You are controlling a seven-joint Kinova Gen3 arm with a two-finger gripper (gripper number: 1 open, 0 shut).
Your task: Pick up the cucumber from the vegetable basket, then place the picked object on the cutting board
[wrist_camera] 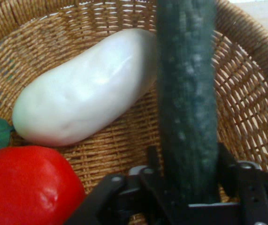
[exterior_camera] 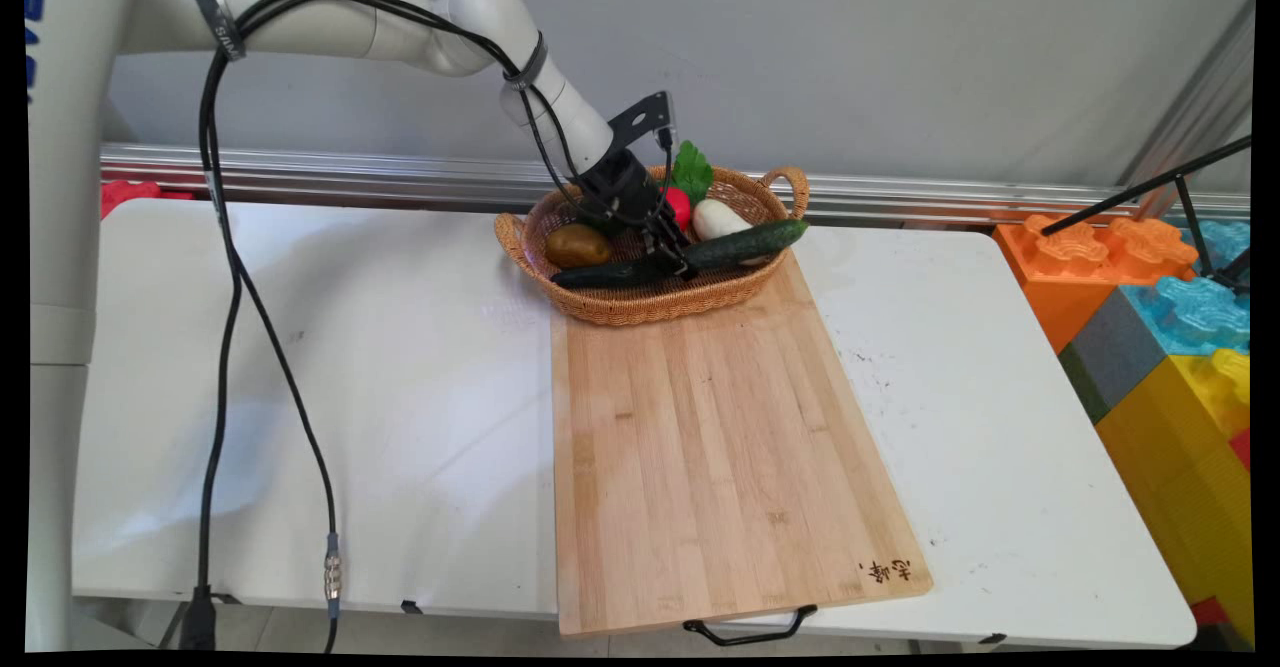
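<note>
A bamboo cutting board (exterior_camera: 715, 447) with a black wire handle (exterior_camera: 750, 630) at its near edge lies closest to the camera on the white table (exterior_camera: 330, 397), its long axis running from 6 o'clock up toward 12. At the board's 12 o'clock end sits an oval wicker basket (exterior_camera: 640, 302) with a looped handle at each end, its near wall overlapping the board. The white arm reaches down from 10 o'clock, and its black gripper (exterior_camera: 672, 255) is inside the basket, fingers closed around the middle of a dark green cucumber (exterior_camera: 745, 244). The cucumber lies with its long axis from about 8 o'clock to 2 o'clock, its lighter end resting over the basket rim at 2 o'clock. A brown potato (exterior_camera: 577, 245) sits at the basket's 9 o'clock side; a white eggplant-shaped vegetable (exterior_camera: 718, 217), a red tomato (exterior_camera: 681, 207) and a green leaf (exterior_camera: 692, 172) lie toward 1 o'clock. Stacked orange, blue, grey and yellow blocks (exterior_camera: 1170, 337) stand at 3 o'clock beyond the table. The hand view alone shows the fingers (wrist_camera: 227, 164) pressing both flanks of the cucumber (wrist_camera: 187, 93), with the white vegetable (wrist_camera: 84, 86) just beside it; the potato appears only in the main view.
</note>
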